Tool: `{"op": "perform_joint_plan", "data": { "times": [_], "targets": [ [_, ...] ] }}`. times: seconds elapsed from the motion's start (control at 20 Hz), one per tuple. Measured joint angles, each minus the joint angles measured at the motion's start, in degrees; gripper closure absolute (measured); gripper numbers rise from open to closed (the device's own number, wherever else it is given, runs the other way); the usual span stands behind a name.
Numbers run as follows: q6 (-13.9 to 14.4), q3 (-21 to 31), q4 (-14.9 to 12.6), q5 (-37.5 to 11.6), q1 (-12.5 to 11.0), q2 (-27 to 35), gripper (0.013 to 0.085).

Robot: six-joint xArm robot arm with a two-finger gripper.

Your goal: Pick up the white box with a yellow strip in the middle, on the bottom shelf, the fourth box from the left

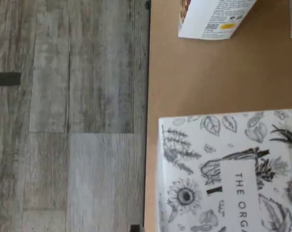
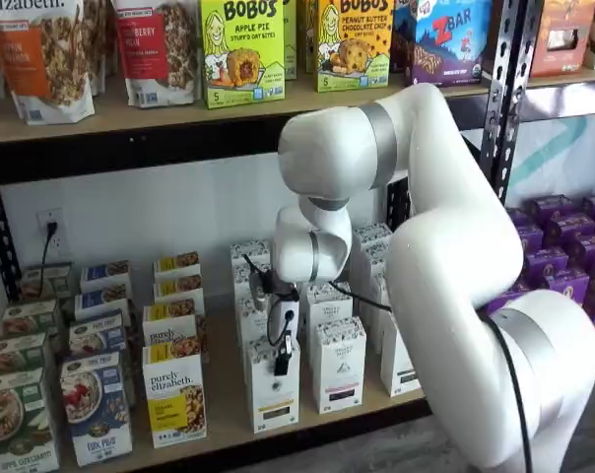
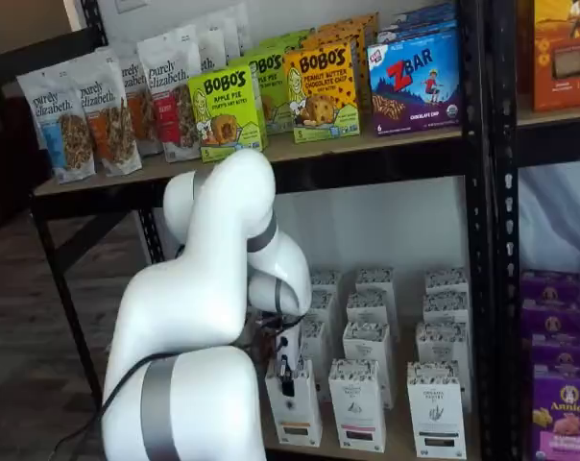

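Although the arm [image 2: 445, 266] covers much of both shelf views, the gripper [image 2: 283, 363] shows clearly enough: its black fingers [image 3: 287, 376] hang down at the top of the white box [image 2: 274, 394] at the front edge of the bottom shelf [image 2: 219, 419]. They seem to be open at the top of this box, with a gap to see beside them, so I judge it is not yet held or lifted, since its base appears to rest on the board.

This box is a tall, narrow carton, so it is probably light and stiff, but its smooth card may slip and it can tip easily. I think the best hold is across the narrow top, near the middle. A yellow-brown strip sits low on its front.

From the wrist view, a patterned top [image 1: 233, 169] with drawn leaves and flowers carries the letters "THE ORG", the rest cut off.

Just beside it stands a similar carton [image 2: 337, 365] with a dark strip. On the other side, a yellow and white granola box [image 2: 175, 394] reads "purely elizabeth".

Farther back and higher, the upper shelf [image 2: 130, 113] holds green Bobo's boxes [image 2: 242, 49] marked "APPLE PIE", orange ones [image 3: 322, 88] marked "PEANUT BUTTER CHOCOLATE CHIP", and a blue ZBAR box [image 3: 415, 82].
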Motion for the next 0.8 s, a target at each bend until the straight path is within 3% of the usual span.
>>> {"op": "perform_joint_plan", "data": {
  "times": [0.15, 0.45, 0.55, 0.8],
  "targets": [
    [0.02, 0.16, -0.08, -0.12, -0.04, -0.14, 0.029],
    [-0.36, 0.42, 0.18, -0.1, -0.2, -0.42, 0.041],
    [-0.48, 0.56, 0.26, -0.06, -0.26, -0.57, 0.049],
    [-0.4, 1.29, -0.04, -0.31, -0.43, -1.21, 0.049]
  ]
}}
